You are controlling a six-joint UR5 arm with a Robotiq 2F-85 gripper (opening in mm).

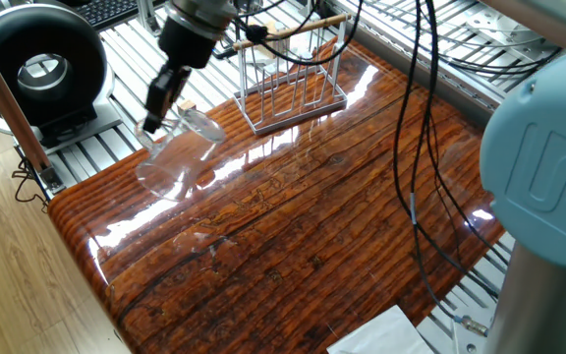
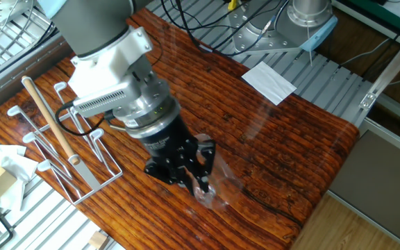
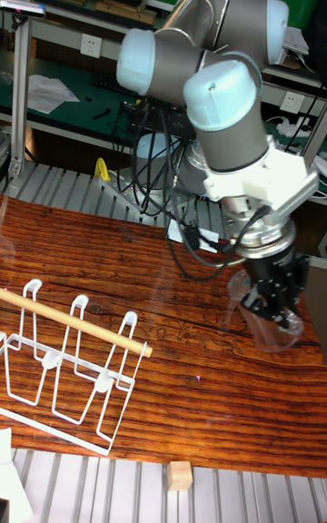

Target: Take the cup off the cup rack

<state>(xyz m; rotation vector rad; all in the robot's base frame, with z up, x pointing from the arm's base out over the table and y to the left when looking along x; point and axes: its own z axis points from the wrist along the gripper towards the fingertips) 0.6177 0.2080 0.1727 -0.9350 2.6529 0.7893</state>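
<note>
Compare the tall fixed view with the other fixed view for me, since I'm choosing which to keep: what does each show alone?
Only the tall fixed view shows the shelves behind. Both show the white paper and the table's far end. Both show the tool shut on the cup, clear of the cup rack, over the wooden table.

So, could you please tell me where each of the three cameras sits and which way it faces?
One fixed view: high off a table corner, looking down the striped brown wooden table; shows the arm's pale blue joint housing and the black two-finger gripper.
The other fixed view: high over the opposite side, looking down on the gripper and wrist.
Tall fixed view: high above the table, looking down on the arm.
All share the clear tumbler and the see-through wire rack with wooden dowel.
</note>
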